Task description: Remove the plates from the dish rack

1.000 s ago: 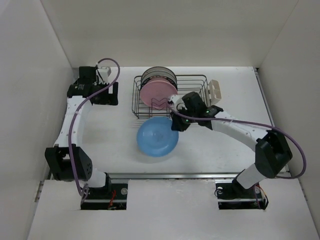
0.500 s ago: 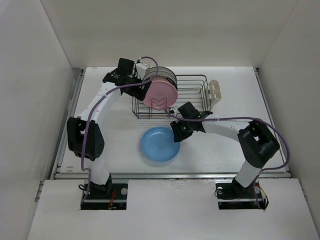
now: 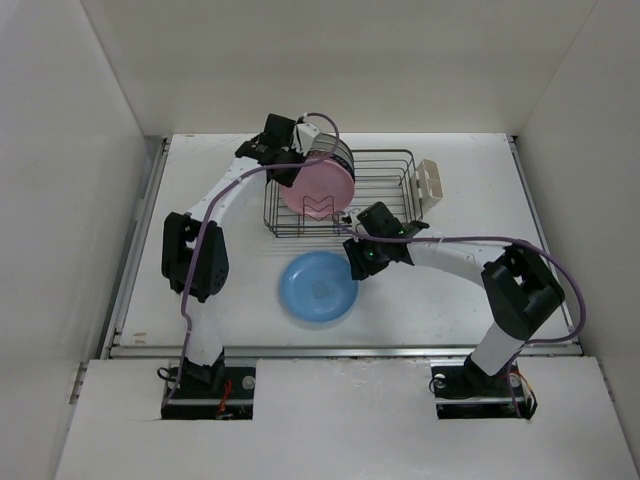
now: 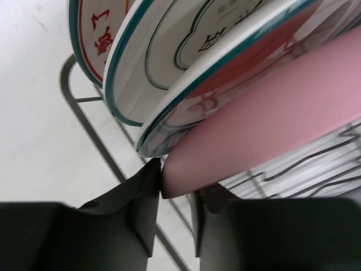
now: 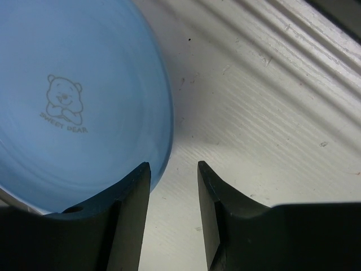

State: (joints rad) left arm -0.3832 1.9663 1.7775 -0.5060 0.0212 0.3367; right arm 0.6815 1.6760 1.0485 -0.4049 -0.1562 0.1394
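The dish rack [image 3: 385, 190] of dark wire [image 4: 90, 132] stands at the back of the table. A pink plate [image 3: 318, 187] [image 4: 271, 118] stands upright in its front slot. Behind it stand a white plate with a teal rim [image 4: 186, 51] and a dark-rimmed plate with red marks [image 4: 93, 34]. My left gripper [image 3: 292, 172] [image 4: 176, 192] is shut on the pink plate's left rim. A blue plate [image 3: 318, 286] [image 5: 73, 101] lies flat on the table before the rack. My right gripper [image 3: 353, 270] [image 5: 174, 169] stands open at its right edge, holding nothing.
A cream plastic holder [image 3: 430, 180] is clipped to the rack's right end. White walls close in the table on the left, back and right. The right arm stretches low across the table from the right, in front of the rack.
The left arm swung right from the back-left corner to the rack and closed on the pink plate's rim. The right gripper lowered the blue plate onto the table and opened.
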